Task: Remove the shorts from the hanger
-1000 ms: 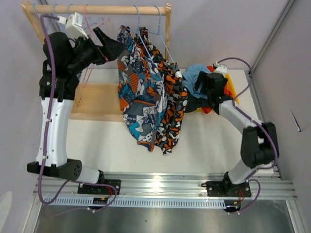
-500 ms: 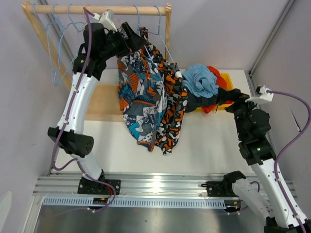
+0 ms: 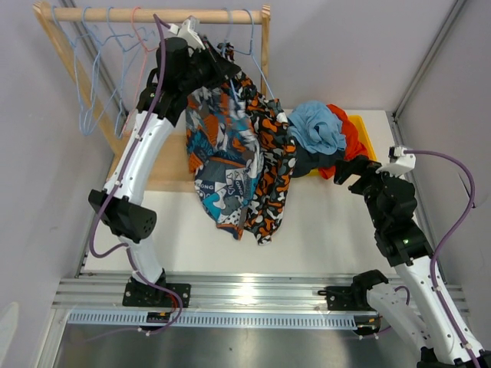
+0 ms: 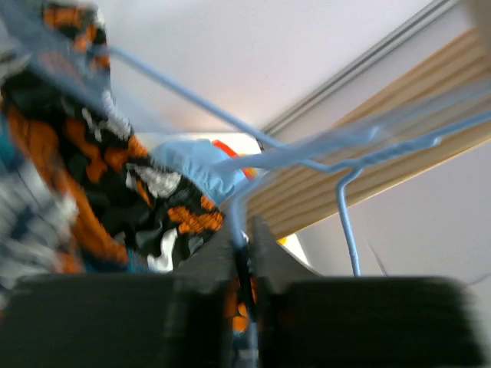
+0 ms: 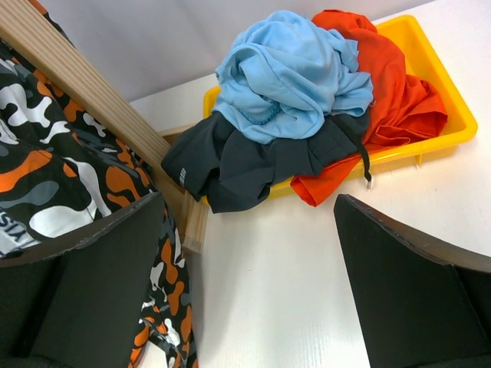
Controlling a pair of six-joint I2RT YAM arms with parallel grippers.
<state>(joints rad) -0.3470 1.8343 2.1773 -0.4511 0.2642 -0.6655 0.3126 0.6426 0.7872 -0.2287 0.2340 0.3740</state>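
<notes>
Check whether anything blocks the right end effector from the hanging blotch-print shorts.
Nothing visible does. The open right end effector faces bare table, with the blotch-print shorts hanging to its left. The dark grey shorts spilling from the yellow bin lie just beyond that path.

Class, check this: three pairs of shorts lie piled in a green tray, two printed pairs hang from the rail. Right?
No: the tray is yellow, not green, as the right wrist view shows. Three pairs are piled in it; two printed pairs hang.
</notes>
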